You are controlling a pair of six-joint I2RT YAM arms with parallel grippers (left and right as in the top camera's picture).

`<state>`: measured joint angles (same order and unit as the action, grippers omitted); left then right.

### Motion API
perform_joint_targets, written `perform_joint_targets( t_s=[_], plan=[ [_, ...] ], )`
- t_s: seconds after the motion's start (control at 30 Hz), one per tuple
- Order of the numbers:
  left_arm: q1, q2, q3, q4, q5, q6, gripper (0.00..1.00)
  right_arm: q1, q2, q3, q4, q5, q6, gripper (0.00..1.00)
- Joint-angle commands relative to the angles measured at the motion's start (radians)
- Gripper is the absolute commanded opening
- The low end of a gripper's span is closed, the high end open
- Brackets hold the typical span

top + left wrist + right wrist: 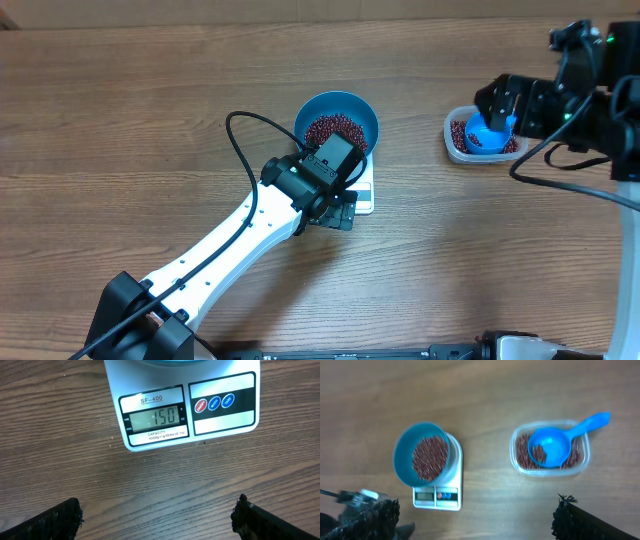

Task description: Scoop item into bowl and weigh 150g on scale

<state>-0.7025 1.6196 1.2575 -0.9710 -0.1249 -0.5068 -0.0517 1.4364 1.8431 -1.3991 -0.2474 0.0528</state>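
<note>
Scale (pixel 186 410) reads 150, left wrist view only, left fingers (pixel 50 522), right fingers (pixel 580 520) spread

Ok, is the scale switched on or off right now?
On. The display on the scale reads 150, with the blue bowl of beans resting on the scale.

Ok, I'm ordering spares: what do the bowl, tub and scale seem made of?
Bowl: likely plastic, opaque uniform blue, smooth wall. Tub: clear plastic, beans showing through its thin sides. Scale: white plastic casing by the look, smooth with slight sheen, printed label panels.
</note>
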Motion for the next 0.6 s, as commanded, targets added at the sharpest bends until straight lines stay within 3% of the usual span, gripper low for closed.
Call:
perform_joint_targets(
  t_s=[0.0, 0.5, 0.57],
  plan=[
    [0.002, -0.016, 0.017, 0.003, -0.013, -0.018, 1.0, 0.012, -0.008, -0.079, 0.002, 0.003, 0.006, 1.0],
    [0.002, -0.016, 0.017, 0.003, -0.013, -0.018, 1.0, 0.105, -0.011, -0.367, 0.01, 0.011, -0.003, 1.0],
    [0.002, -0.016, 0.017, 0.003, -0.013, -0.018, 1.0, 0.13, -0.014, -0.431, 0.079, 0.073, -0.009, 1.0]
  ],
)
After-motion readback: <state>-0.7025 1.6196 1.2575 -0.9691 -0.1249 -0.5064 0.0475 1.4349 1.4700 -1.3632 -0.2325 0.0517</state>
